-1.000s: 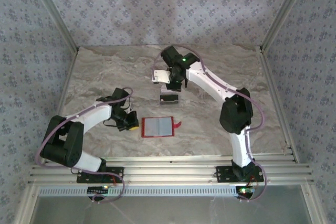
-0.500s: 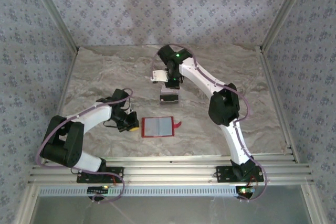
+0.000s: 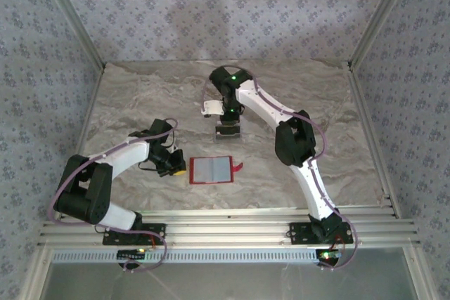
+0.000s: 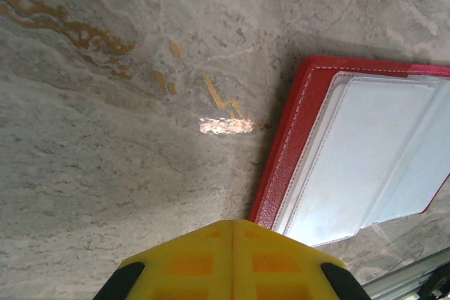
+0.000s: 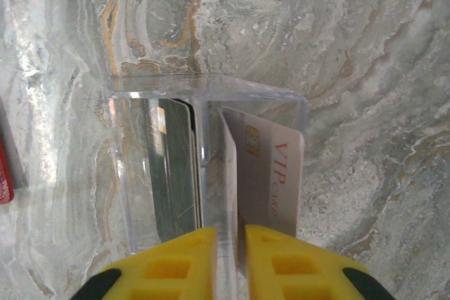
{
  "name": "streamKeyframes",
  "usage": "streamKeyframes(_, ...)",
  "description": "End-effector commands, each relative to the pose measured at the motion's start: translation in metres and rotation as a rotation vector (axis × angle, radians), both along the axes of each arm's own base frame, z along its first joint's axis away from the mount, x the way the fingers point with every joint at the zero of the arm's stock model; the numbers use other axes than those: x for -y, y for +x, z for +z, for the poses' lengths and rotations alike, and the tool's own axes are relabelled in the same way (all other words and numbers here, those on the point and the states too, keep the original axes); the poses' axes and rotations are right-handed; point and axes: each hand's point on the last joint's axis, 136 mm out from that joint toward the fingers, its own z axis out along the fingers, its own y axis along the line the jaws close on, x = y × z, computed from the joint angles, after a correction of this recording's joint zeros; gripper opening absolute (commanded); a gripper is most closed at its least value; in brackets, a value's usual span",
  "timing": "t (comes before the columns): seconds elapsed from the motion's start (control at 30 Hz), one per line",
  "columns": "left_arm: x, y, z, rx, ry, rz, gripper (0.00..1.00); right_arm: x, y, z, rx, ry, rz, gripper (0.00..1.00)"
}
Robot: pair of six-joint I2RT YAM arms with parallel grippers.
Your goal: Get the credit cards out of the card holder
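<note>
Soft, even light fills the top view, pale and low in contrast, with a faint broad shadow on the back wall (image 3: 211, 19) beyond the card holder (image 3: 211, 169). In the left wrist view a small bright glint sits on the tabletop (image 4: 105, 138) just left of the card holder, whose edge throws a soft shadow. The yellow fingers (image 4: 190, 265) below it look blurred, perhaps from closeness.

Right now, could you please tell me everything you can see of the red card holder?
The card holder lies open and flat on the marbled table. A stitched red, leather-like border frames pale clear-plastic sleeves; a small red tab juts from its right side. The left hand sits beside its left edge.
</note>
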Motion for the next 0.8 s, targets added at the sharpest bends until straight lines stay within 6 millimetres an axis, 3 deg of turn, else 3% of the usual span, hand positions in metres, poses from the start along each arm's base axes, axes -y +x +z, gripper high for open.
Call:
streamKeyframes(0.0, 0.002, 0.005, 0.01, 0.01, -0.018, 0.004, 0.08, 0.0, 0.014, 0.018, 0.103, -0.031, 0.085, 0.25)
streamKeyframes(0.23, 0.004, 0.008, 0.01, 0.017, -0.024, 0.001, 0.08, 0.001, 0.028, 0.058, 0.243, 0.012, 0.024, 0.28)
streamKeyframes(0.53, 0.013, 0.009, 0.007, -0.004, -0.066, -0.034, 0.07, -0.003, 0.005, 0.094, 0.243, 0.19, -0.166, 0.29)
streamKeyframes(0.77, 0.024, 0.008, 0.002, -0.03, -0.082, -0.076, 0.05, -0.016, -0.022, 0.105, 0.172, 0.452, -0.477, 0.29)
